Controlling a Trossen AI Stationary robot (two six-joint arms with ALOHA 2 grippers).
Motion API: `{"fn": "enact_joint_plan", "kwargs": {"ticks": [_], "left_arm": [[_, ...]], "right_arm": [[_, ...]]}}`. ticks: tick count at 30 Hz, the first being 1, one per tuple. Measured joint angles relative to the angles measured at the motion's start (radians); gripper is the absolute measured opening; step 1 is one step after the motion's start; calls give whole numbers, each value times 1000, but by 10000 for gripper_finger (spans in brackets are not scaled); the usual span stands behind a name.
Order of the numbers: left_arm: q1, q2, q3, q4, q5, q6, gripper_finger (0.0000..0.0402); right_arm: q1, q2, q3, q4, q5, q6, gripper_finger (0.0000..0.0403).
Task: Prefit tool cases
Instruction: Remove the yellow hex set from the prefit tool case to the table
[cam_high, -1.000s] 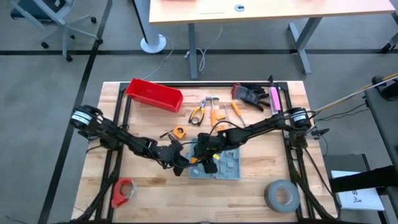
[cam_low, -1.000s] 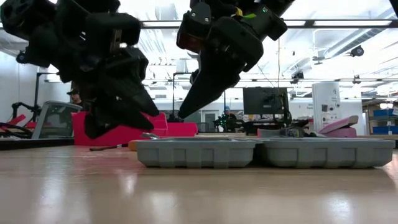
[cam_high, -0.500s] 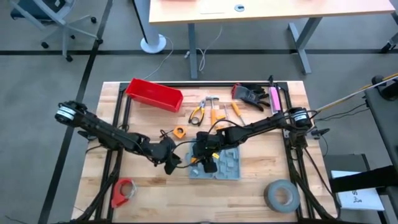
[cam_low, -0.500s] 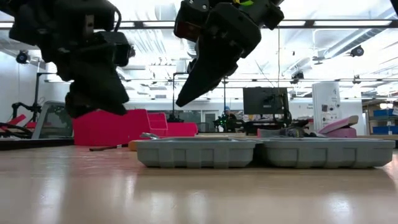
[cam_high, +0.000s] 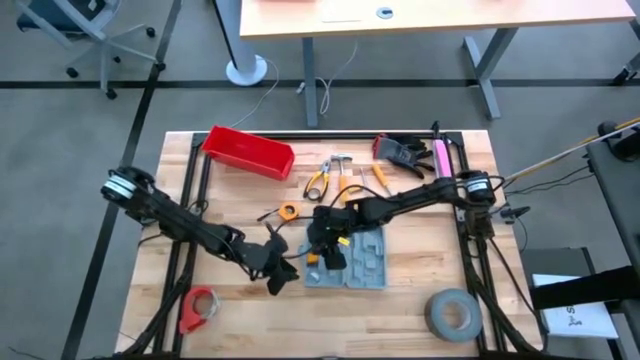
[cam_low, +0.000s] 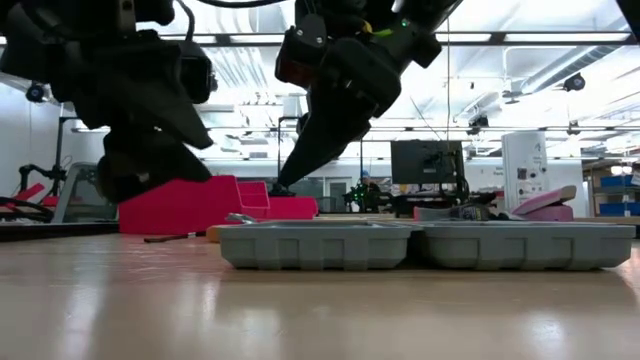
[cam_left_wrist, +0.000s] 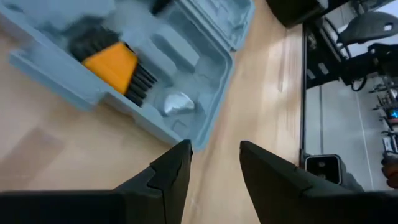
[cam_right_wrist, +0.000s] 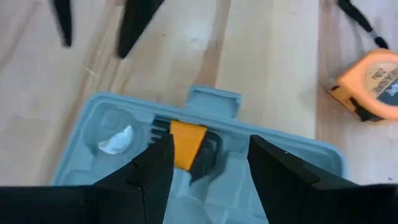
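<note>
- My left gripper (cam_high: 279, 276), fingers apart and empty, hovers at the case's (cam_high: 362, 262) nine o'clock.
- My right gripper (cam_high: 322, 257), spread and empty, hangs over its orange bit set (cam_right_wrist: 185, 142).

We see bare table (cam_high: 240, 300) in front of the open tool case (cam_high: 362, 262) (tape roll (cam_high: 452, 313) well aside); scattered hand tools (cam_high: 340, 178) crowd behind.

Grey-blue tool case (cam_high: 350, 258) (orange-and-black piece (cam_right_wrist: 186, 144) inside); red bin (cam_high: 248, 152); dark fingers (cam_left_wrist: 171, 177).
</note>
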Motion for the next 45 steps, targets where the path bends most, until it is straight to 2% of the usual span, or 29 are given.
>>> {"fn": "enact_joint_plan", "kwargs": {"ticks": [10, 16, 20, 26, 31, 39, 45], "left_arm": [[-20, 210, 171, 14, 20, 12, 136], [-28, 277, 242, -1, 32, 19, 129], [-40, 289, 249, -64, 7, -4, 124], [-44, 277, 220, -72, -12, -27, 119], [-44, 245, 236, -89, -14, 20, 118], [-43, 228, 305, -257, -29, 65, 116], [-37, 225, 349, -394, -69, 91, 116]], "right_arm": [[-8, 7, 0, 10, -24, -10, 183], [-8, 31, -1, 6, -37, -1, 183], [-8, 47, 0, 23, -56, 0, 183], [-6, 66, -2, 5, -56, 1, 183], [-6, 2, -1, -4, -52, 1, 183], [33, -66, -2, -252, -22, -23, 183], [88, -93, -3, -308, 31, -35, 183]]}}
